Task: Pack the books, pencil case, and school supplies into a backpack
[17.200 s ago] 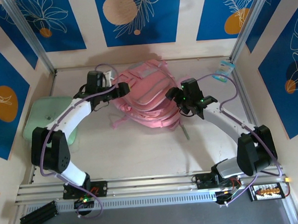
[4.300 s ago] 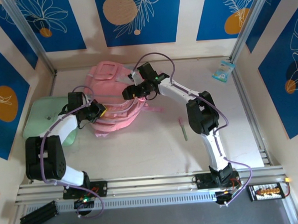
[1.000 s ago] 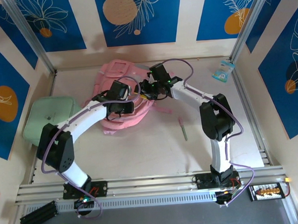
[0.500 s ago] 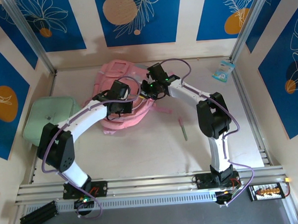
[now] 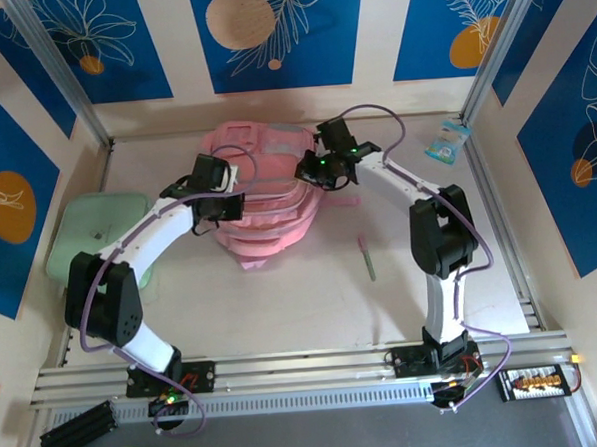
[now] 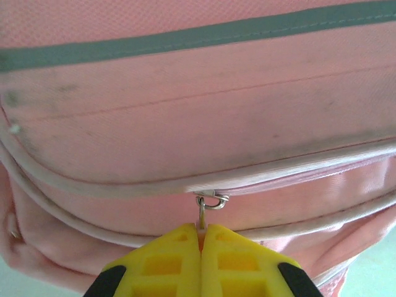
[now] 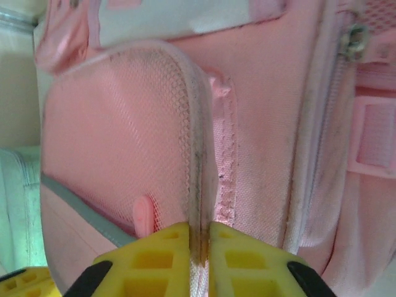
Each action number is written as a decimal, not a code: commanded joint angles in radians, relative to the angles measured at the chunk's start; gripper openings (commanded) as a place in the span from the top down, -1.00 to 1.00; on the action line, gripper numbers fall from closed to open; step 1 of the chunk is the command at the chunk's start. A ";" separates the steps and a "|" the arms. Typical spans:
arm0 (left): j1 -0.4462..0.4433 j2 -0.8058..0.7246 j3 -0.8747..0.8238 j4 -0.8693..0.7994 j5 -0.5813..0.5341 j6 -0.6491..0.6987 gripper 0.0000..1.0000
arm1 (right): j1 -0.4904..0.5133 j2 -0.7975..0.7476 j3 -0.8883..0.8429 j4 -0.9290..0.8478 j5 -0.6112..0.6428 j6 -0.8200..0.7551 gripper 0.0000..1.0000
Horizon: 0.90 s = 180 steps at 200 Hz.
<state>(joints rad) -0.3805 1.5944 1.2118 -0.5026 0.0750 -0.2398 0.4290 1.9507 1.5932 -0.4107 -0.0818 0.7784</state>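
Observation:
The pink backpack (image 5: 270, 210) lies flat at the middle back of the table. My left gripper (image 5: 220, 204) is at its left side, shut (image 6: 201, 230) on the metal zipper pull (image 6: 209, 202) of a closed pocket seam. My right gripper (image 5: 312, 173) is at the backpack's upper right, shut (image 7: 199, 234) on the piped edge of a mesh pocket (image 7: 117, 154). The green pen-like stick (image 5: 366, 258) with a pinkish end lies on the table to the right of the backpack, apart from both grippers. The books and the pencil case are out of view.
A mint-green flat case (image 5: 97, 239) lies at the left edge, partly under the left arm. A small blue and white packet (image 5: 444, 141) sits at the back right corner. Bare table stretches in front of the backpack.
The backpack has slid and turned a little to the right, along with my right gripper. My left gripper has moved left along the backpack.

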 commanded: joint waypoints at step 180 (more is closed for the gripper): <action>-0.224 0.091 0.133 0.049 0.165 -0.028 1.00 | 0.048 -0.222 -0.307 0.171 0.026 0.386 0.26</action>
<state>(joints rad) -0.5961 1.6985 1.3354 -0.4465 0.2352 -0.2790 0.4751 1.7142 1.2457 -0.2279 -0.0830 1.1568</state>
